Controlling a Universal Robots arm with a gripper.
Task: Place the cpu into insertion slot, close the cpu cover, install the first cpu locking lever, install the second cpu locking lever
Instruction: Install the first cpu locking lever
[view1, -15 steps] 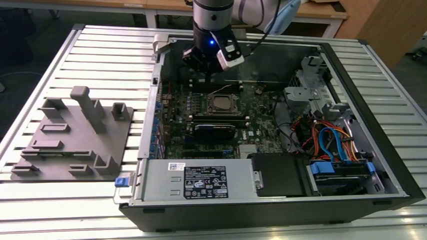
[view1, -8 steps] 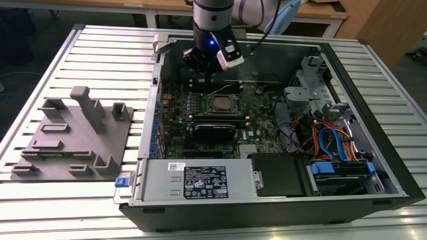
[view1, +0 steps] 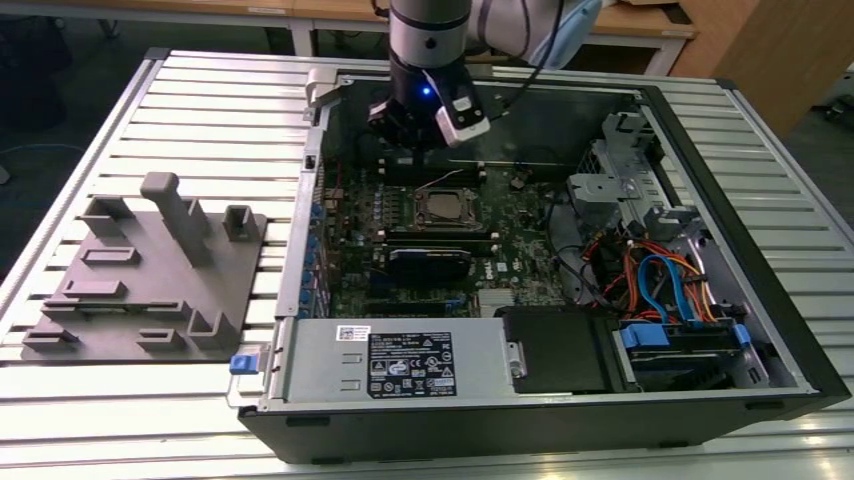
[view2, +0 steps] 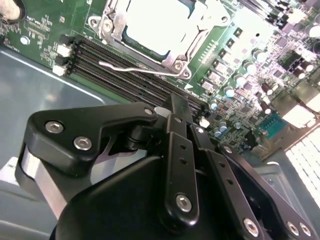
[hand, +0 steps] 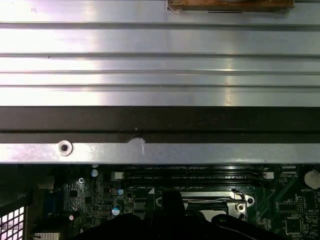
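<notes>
Black fingers (view2: 176, 150), seemingly together, near cpu cover (view2: 142, 50) over cpu (view2: 157, 22); wire lever (view2: 140, 68) alongside.

cpu (view1: 445, 208) inside computer case (view1: 534, 422) | fixture plate (view1: 147, 290) on table (view1: 134, 430), at exterior view's left of case

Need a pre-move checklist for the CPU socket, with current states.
1. Silver-tan square cpu seated: ok, its top shows through the cover's window.
2. Thin metal square-frame cpu cover down: ok, it looks flat around the chip.
3. Thin wire locking lever latched: not ok, it juts out over the long black memory slots.
4. Other lever: cannot tell.
5. Black gripper clear of the cover: ok, it hangs to one side.
</notes>
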